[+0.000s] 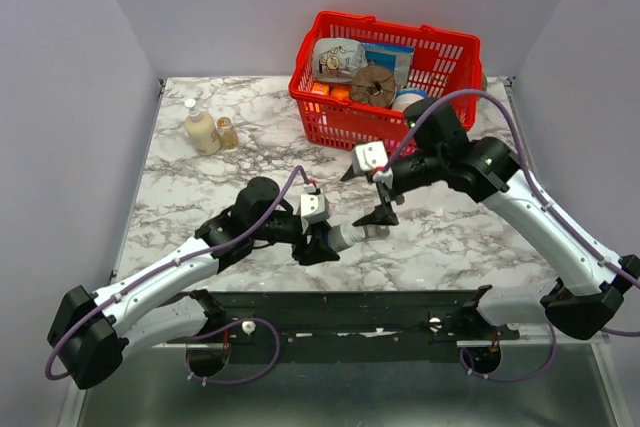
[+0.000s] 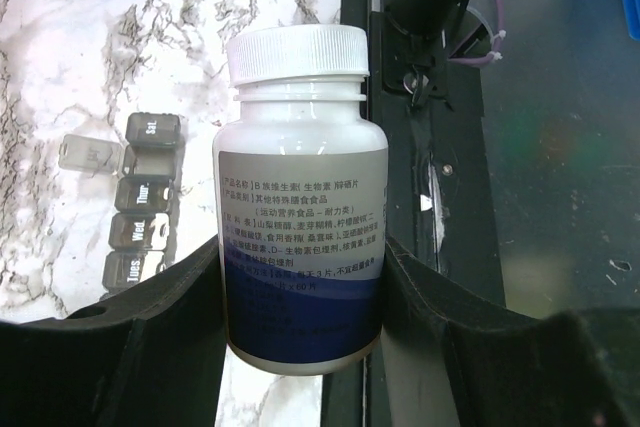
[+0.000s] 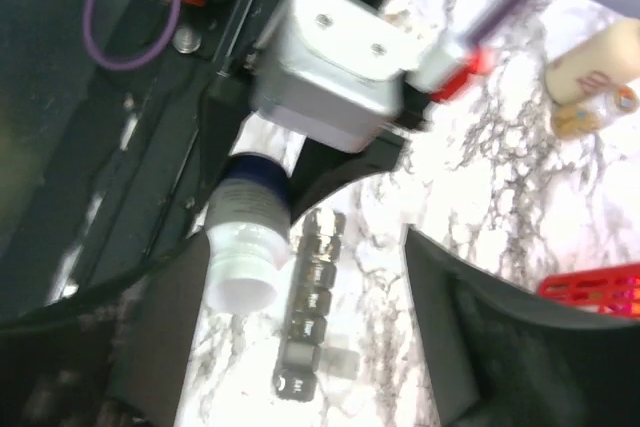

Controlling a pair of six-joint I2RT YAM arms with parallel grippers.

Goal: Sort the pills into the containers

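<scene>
The left gripper (image 1: 335, 242) is holding a white plastic pill bottle (image 2: 300, 197) on its side above the grey-veined white marble desk (image 1: 200, 197). Its jaws are clamping the blue-banded label at the bottle's lower half, and the ribbed white cap is sitting in place on the neck. The right gripper (image 1: 362, 197) is hovering just beside the capped end, its jaws standing wide with nothing between them.

The long dark grey plastic pill organiser (image 2: 140, 202), a strip of small square compartments, is lying flat on the desk just beside the bottle. In the left wrist view, lids marked Sat, Thur, Wed and Tues are showing, and one clear lid is standing flipped open to the side. In the right wrist view the strip (image 3: 310, 297) is lying under the open right gripper (image 3: 310, 237), next to the bottle's cap (image 3: 240, 282).

At the back of the desk, a red plastic mesh basket (image 1: 440, 57) is holding assorted packets. Well to its left, a cream squeeze bottle (image 1: 200, 130) and a small amber jar (image 1: 227, 132) are standing side by side.
</scene>
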